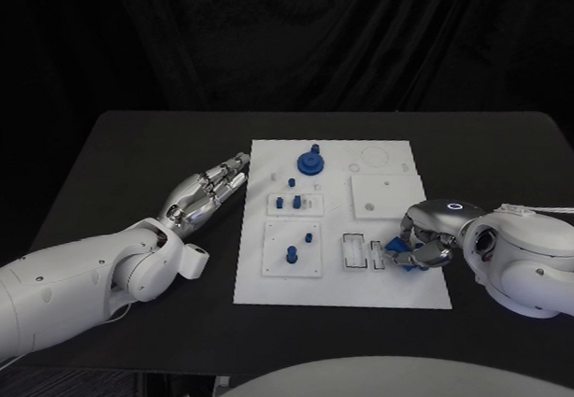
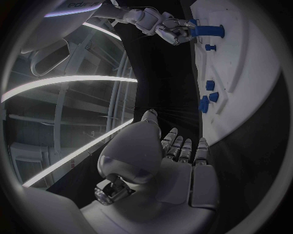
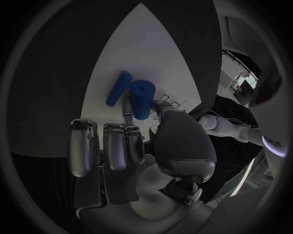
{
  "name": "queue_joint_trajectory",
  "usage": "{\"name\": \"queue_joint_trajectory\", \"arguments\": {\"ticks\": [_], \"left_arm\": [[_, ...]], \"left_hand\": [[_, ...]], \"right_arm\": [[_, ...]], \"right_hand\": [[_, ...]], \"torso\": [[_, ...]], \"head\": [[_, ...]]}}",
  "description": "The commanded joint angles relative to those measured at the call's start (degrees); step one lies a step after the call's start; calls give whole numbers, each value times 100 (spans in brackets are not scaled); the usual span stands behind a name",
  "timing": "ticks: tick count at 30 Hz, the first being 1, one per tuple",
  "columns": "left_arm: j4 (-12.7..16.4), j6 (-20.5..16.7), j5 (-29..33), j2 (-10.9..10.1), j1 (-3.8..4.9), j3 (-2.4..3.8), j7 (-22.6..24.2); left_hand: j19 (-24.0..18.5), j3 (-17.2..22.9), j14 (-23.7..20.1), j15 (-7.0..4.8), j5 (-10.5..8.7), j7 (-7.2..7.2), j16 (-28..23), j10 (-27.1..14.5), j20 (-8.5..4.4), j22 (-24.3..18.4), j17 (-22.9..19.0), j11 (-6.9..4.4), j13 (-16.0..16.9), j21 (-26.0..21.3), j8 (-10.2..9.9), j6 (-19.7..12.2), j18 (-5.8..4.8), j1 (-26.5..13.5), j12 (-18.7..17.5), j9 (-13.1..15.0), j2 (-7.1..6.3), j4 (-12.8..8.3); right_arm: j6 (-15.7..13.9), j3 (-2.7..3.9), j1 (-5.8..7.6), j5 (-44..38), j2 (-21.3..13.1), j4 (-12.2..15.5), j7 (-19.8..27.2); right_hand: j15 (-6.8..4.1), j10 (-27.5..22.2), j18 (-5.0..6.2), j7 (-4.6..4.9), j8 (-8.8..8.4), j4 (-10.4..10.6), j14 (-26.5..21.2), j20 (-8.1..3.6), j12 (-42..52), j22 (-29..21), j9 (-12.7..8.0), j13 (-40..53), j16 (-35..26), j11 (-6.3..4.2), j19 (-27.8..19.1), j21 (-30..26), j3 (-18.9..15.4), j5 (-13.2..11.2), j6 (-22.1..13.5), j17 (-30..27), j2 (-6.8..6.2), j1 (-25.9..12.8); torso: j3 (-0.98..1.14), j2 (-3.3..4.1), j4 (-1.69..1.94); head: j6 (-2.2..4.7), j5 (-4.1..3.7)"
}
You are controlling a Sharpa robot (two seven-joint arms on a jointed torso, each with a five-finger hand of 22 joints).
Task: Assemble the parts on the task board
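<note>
Fingers of our right hand (image 1: 424,245) curl around a blue part (image 3: 141,99) at the task board's (image 1: 342,278) near right edge; a second blue cylinder (image 3: 118,88) lies beside it. Our left hand (image 1: 209,194) hovers, fingers extended, empty, above the surface (image 1: 122,166) left of the board.

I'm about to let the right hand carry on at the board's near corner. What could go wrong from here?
1. The right hand works at the task board's edge; a slipped blue cylinder could roll onto the table.
2. A second blue piece lies right beside it and could get knocked.
</note>
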Motion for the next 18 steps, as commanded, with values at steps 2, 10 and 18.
{"name": "queue_joint_trajectory", "arguments": {"ticks": [2,10,18], "left_arm": [[12,77,-11,4,-12,4,275],[14,79,-11,8,-15,4,266],[5,87,-11,32,-15,4,255]], "left_hand": [[1,35,-2,23,38,32,-21,-11,45,-2,-9,49,-6,-30,32,22,79,74,25,7,-1,2],[1,35,-2,23,38,32,-21,-11,45,-2,-9,49,-6,-30,32,22,79,74,25,7,-1,2],[2,39,-2,28,43,41,-21,-11,50,0,-9,56,-5,-29,32,28,78,84,28,7,-3,0]], "right_arm": [[-596,2,-14,815,-37,52,109],[-1084,10,48,1449,-111,187,216],[-1201,13,152,1814,-102,253,234]], "right_hand": [[-45,605,-74,-137,57,-753,455,-29,15,1308,247,1507,-25,-60,361,-31,809,61,139,726,124,-20],[-47,605,-67,-156,98,-729,450,-31,15,1298,344,1507,-38,-79,350,-56,836,-40,145,691,135,-149],[-35,605,-61,-143,79,-669,447,-24,15,1289,430,1507,-47,-72,340,-80,864,-241,84,669,171,-328]], "torso": [[4,-1,2],[6,1,-4],[1,-1,-6]], "head": [[-1,-5],[-1,-1],[-1,1]]}}
